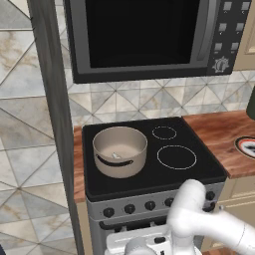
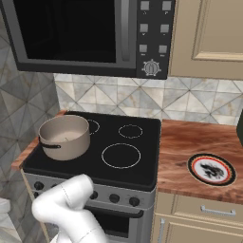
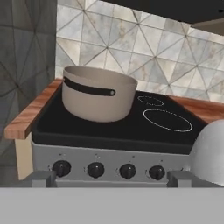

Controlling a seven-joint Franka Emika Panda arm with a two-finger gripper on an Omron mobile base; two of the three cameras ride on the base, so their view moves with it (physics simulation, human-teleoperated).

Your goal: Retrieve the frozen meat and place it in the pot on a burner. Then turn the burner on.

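The pot (image 1: 120, 151) stands on the left part of the black stove top (image 1: 199, 172), the frozen meat (image 1: 115, 155) lying inside it, while the gripper (image 3: 111, 179), jaws spread wide and empty, faces the knobs (image 3: 95, 169) on the stove front.

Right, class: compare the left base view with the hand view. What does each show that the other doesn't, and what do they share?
Left base view: it looks down into the pot, where the frozen meat lies as a small pale lump. The microwave shows its door and buttons above.
Hand view: a low, side-on look, so the pot's wall hides its inside. The open hand sits at the bottom.
Both: the pot on the black stove top, its dark handle band, the large white ring, the small white ring and the knobs.
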